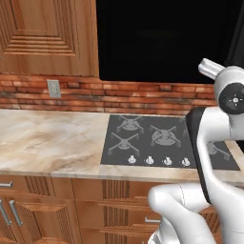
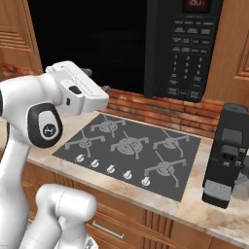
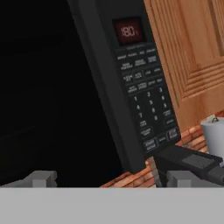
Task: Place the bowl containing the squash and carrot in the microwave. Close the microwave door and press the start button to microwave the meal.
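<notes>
From the left: the pale marbled stone desk (image 1: pixel 43 138) carries a flat black five-burner stove top (image 2: pixel 131 146), and the white arm rises in front of it. Its gripper (image 3: pixel 109 178) points at the large black boxy microwave (image 2: pixel 189 48), which hangs above the brick backsplash. The jaws stand as wide apart as they go, with nothing between them. The microwave's closed door shows dark, and I cannot make out whether a bowl sits inside. The tall flat black microwave door (image 1: pixel 236 33) is shut, flush across the microwave's front. I'd judge the closing step is done: next comes the start button on the white-lettered keypad panel (image 3: pixel 146 107). Rightmost, a slim black coffee machine (image 2: pixel 228 155) stands on the desk.
</notes>
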Controlling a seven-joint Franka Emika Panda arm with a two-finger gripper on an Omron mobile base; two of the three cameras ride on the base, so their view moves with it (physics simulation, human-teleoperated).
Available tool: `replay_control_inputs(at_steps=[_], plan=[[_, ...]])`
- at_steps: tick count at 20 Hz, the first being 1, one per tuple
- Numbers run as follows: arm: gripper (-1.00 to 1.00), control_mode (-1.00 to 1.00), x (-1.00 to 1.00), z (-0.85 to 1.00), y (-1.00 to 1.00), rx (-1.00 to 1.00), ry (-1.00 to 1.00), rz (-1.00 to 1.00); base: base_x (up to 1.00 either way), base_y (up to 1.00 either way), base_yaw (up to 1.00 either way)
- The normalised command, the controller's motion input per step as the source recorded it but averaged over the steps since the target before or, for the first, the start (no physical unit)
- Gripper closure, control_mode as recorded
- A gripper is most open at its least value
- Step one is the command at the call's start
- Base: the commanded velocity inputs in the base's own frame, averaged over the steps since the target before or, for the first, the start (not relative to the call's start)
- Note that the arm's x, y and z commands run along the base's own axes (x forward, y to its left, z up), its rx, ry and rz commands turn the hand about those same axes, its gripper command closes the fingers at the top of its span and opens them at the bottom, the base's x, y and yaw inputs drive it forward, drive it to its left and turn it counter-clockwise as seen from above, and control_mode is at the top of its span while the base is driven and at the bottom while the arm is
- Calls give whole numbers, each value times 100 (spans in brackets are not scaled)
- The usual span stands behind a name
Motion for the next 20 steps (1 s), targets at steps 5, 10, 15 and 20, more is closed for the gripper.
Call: replay_control_inputs(at_steps=[5, 10, 15, 20], plan=[[-100, -100, -81, 21, -1, 13, 0, 0, 0, 0, 0], [-100, -100, -67, -9, -38, 32, 0, 8, 0, 0, 0], [-100, -100, -21, -11, -75, 57, -9, 9, 0, 0, 0], [-100, -100, -5, -17, -40, 34, -15, 17, 0, 0, 0]])
